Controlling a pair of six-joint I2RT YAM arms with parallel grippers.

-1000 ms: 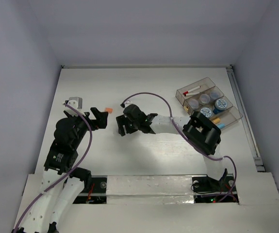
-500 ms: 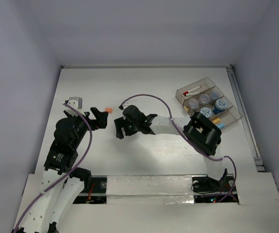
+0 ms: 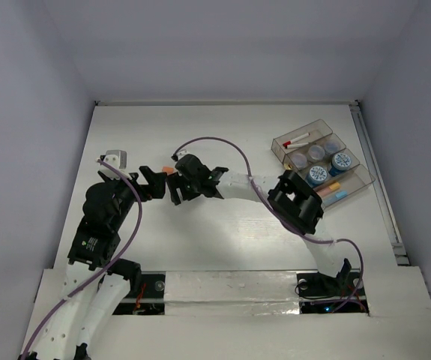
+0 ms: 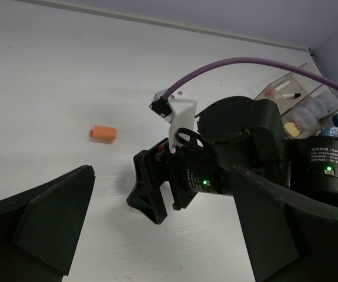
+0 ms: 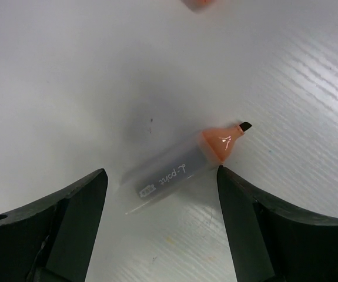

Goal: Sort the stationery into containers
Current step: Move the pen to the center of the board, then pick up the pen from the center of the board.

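Note:
An uncapped marker [image 5: 177,169] with a pale barrel and an orange, black-nibbed tip lies flat on the table. My right gripper [image 5: 161,171] is open and low, one finger on each side of the marker, the right finger close to its orange end. A tiny orange stub [image 3: 169,170] [image 4: 103,133] lies just beyond it. From above, the right gripper [image 3: 176,190] hides the marker. My left gripper [image 3: 154,183] [image 4: 163,176] is open and empty, much higher than the right gripper [image 4: 157,191]. The clear compartment tray [image 3: 356,183] [image 4: 267,92] at the far right holds blue-lidded jars [image 3: 341,160], purple-lidded jars [image 3: 316,152], sticks and a pen.
The right arm's purple cable [image 3: 209,140] arches over the middle of the table. The two grippers stand at centre left, the left one much higher. A metal rail [image 3: 372,165] runs along the table's right edge, just beyond the tray.
My right arm has reached further left, bringing its gripper closer to the left gripper and over the marker, with its jaws slightly wider. The left arm has not moved.

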